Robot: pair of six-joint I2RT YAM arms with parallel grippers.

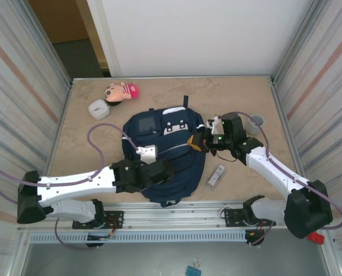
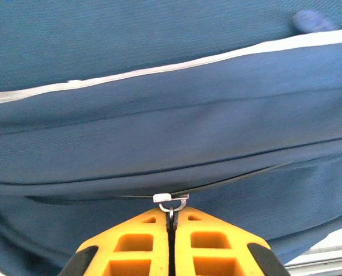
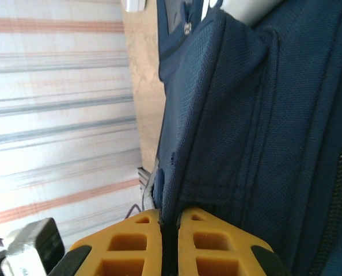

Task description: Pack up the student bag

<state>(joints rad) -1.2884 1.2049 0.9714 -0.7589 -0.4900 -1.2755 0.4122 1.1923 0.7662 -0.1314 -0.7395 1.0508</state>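
The student bag (image 1: 165, 150), navy blue with white patches, lies flat in the middle of the table. My left gripper (image 1: 166, 170) sits over its near left part. In the left wrist view its yellow fingers (image 2: 148, 244) are shut on the metal zipper pull (image 2: 171, 202) of a dark zip line running across the fabric. My right gripper (image 1: 195, 142) is at the bag's right edge. Seen from the right wrist, its yellow fingertips (image 3: 217, 244) pinch a fold of the bag's fabric (image 3: 234, 132), lifting that side.
A doll with a pink hat (image 1: 121, 91) and a small white container (image 1: 99, 108) lie at the back left. A grey cup (image 1: 255, 122) stands at the right. A white flat stick-like item (image 1: 216, 175) lies right of the bag near the front rail.
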